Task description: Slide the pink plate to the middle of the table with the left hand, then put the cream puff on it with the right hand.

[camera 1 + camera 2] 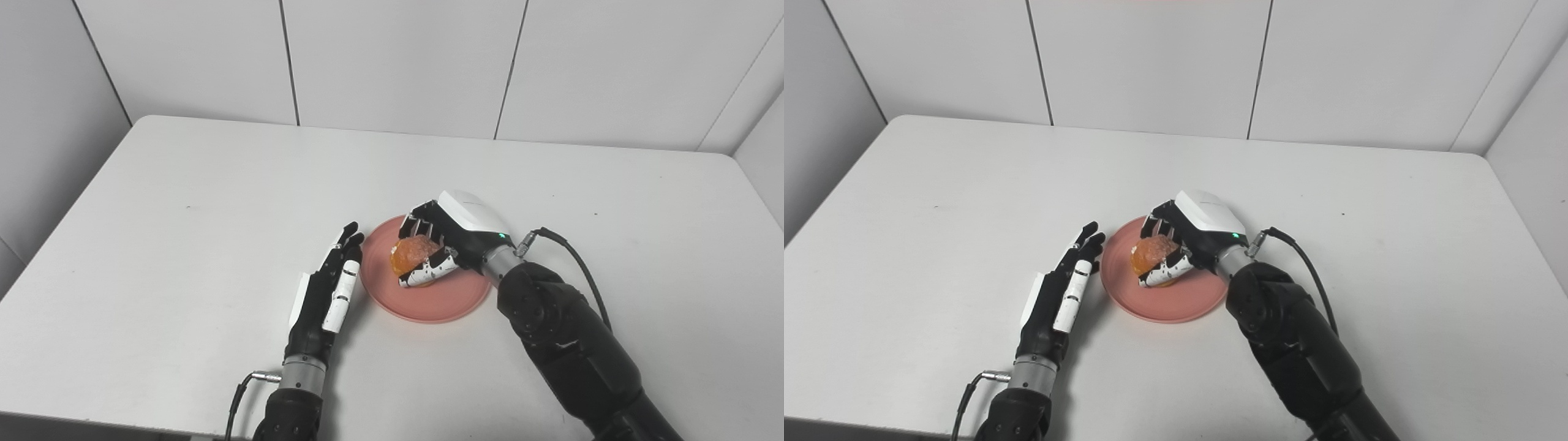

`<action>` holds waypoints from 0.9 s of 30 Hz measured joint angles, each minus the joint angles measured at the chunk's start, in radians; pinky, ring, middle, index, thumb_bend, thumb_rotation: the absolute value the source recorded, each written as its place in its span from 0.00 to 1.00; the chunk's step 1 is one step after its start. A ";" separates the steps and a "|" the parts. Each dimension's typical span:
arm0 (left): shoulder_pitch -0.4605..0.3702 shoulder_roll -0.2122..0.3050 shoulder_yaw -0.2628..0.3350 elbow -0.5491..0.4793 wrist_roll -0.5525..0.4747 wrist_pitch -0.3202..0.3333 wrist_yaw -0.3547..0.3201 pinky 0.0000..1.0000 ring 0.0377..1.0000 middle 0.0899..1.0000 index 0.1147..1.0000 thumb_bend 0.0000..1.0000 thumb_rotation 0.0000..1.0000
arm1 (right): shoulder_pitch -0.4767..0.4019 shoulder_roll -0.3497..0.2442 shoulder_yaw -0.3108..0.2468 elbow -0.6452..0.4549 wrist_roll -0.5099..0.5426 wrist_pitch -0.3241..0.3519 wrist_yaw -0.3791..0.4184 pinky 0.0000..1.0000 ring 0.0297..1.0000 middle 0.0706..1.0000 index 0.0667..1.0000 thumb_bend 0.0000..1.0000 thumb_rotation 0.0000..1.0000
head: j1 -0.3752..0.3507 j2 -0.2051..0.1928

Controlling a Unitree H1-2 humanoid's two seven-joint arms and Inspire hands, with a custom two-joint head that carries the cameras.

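The pink plate [429, 300] lies on the white desk [184, 202] around its middle, somewhat nearer the front edge than the back. The cream puff [411, 255] sits on the plate's left half, enclosed by the right hand [450, 242]: fingers [419, 228] curl over its far side and the thumb [429, 271] presses its near side, grasping it. The left hand [324, 288] rests on the desk with fingers straight and holding nothing, its fingertips [352, 236] just beside the plate's left rim.

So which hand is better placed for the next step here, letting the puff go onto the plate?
The right hand: its fingers are closed around the cream puff over the pink plate. The left hand lies flat and empty beside the plate's left rim.
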 measured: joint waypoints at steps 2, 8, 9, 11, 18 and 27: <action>0.000 0.000 -0.001 0.000 0.000 0.000 0.000 0.89 0.91 0.90 0.88 0.53 1.00 | 0.000 0.005 0.001 0.020 -0.001 -0.005 -0.006 0.24 0.31 0.37 0.49 0.52 0.01 | 0.000 0.000; 0.000 -0.001 0.000 0.000 0.000 0.000 0.001 0.89 0.91 0.90 0.88 0.52 1.00 | 0.000 0.015 0.002 0.047 -0.004 -0.023 -0.036 0.26 0.34 0.38 0.49 0.52 0.00 | 0.000 0.002; 0.000 -0.001 0.001 0.000 0.000 0.000 0.001 0.89 0.91 0.90 0.88 0.52 1.00 | -0.001 0.016 0.002 0.049 -0.004 -0.023 -0.037 0.26 0.34 0.38 0.49 0.52 0.00 | 0.000 0.002; 0.000 -0.002 0.001 0.000 0.000 0.001 0.001 0.89 0.91 0.90 0.88 0.53 1.00 | -0.001 0.018 0.003 0.055 -0.005 -0.028 -0.044 0.27 0.34 0.38 0.48 0.52 0.00 | 0.000 0.003; 0.000 -0.003 0.002 0.001 0.000 0.001 0.002 0.90 0.92 0.91 0.89 0.52 1.00 | -0.003 0.018 0.005 0.070 -0.016 -0.042 -0.065 0.30 0.38 0.40 0.49 0.52 0.00 | -0.002 0.002; 0.000 -0.003 0.004 0.001 0.000 0.001 0.002 0.90 0.92 0.91 0.89 0.51 1.00 | 0.004 0.015 0.020 0.011 -0.079 -0.017 -0.016 0.41 0.52 0.56 0.59 0.67 0.16 | -0.006 0.002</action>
